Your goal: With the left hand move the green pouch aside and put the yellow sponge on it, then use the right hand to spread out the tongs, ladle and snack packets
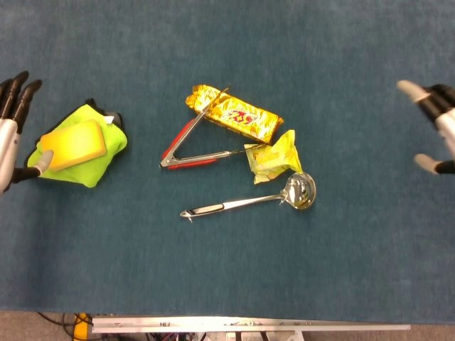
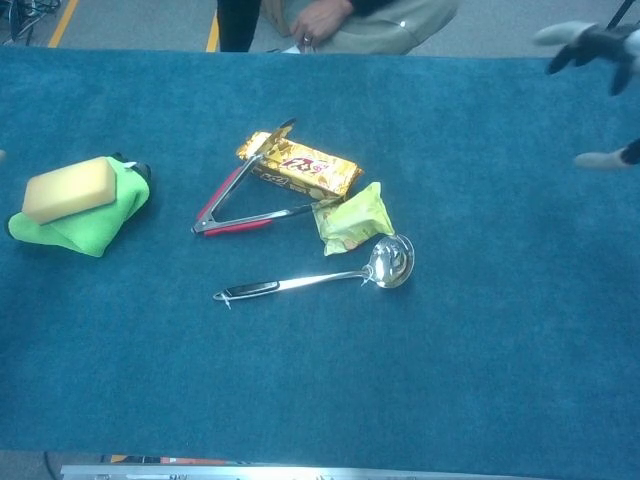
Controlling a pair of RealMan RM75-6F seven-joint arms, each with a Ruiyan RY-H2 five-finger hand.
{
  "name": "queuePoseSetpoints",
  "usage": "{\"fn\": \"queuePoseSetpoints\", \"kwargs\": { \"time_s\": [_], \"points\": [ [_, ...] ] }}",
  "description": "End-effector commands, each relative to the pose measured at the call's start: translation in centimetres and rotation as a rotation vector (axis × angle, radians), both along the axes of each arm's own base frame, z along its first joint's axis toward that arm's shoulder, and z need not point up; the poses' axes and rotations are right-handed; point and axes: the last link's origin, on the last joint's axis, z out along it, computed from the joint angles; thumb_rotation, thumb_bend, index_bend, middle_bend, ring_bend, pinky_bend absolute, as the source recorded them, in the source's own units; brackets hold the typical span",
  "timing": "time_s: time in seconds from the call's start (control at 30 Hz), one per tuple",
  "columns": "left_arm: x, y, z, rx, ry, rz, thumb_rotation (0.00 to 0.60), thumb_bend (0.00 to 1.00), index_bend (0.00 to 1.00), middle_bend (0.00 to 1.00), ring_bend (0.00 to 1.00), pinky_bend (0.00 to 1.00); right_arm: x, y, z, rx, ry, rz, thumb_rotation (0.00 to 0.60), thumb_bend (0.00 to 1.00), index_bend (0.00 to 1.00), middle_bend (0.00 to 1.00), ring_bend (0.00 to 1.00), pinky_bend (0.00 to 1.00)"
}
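Observation:
The yellow sponge (image 1: 72,144) (image 2: 69,188) lies on the green pouch (image 1: 92,158) (image 2: 84,222) at the left of the blue cloth. My left hand (image 1: 13,128) is at the left edge of the head view, fingers spread, its thumb tip well above the sponge's left end. Red-handled tongs (image 1: 188,145) (image 2: 230,205) lie spread, one tip over the gold snack packet (image 1: 234,114) (image 2: 298,165). A yellow-green snack packet (image 1: 273,157) (image 2: 352,219) touches the tongs' other arm and the steel ladle (image 1: 252,199) (image 2: 320,275). My right hand (image 1: 435,128) (image 2: 600,70) hovers empty at the far right, fingers apart.
The blue cloth (image 1: 227,270) covers the whole table. A seated person (image 2: 340,20) is behind the far edge in the chest view. A metal rail (image 1: 249,327) runs along the near edge.

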Motion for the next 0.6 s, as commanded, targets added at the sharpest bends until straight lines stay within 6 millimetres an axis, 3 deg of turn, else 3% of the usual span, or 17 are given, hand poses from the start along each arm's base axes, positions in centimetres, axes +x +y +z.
{"fn": "queuePoseSetpoints", "kwargs": {
  "time_s": [0.03, 0.27, 0.6],
  "points": [
    [0.0, -0.6, 0.2, -0.01, 0.002, 0.003, 0.6, 0.27, 0.0, 0.0, 0.0, 0.15, 1.9, -1.3, -2.1, 0.07, 0.047, 0.088, 0.6, 0.06, 0.05, 0.27, 0.22, 0.41],
    [-0.3, -1.8, 0.5, -0.049, 0.023, 0.021, 0.6, 0.26, 0.0, 0.0, 0.0, 0.15, 4.5, -2.8, -5.9, 0.146, 0.133, 0.214, 0.6, 0.01, 0.06, 0.27, 0.22, 0.41],
    [-1.2, -3.1, 0.9, -0.062, 0.022, 0.045, 0.6, 0.27, 0.0, 0.0, 0.0, 0.15, 5.4, -4.0, -10.2, 0.155, 0.239, 0.269, 0.6, 0.01, 0.1, 0.3, 0.22, 0.42]
  ]
}}
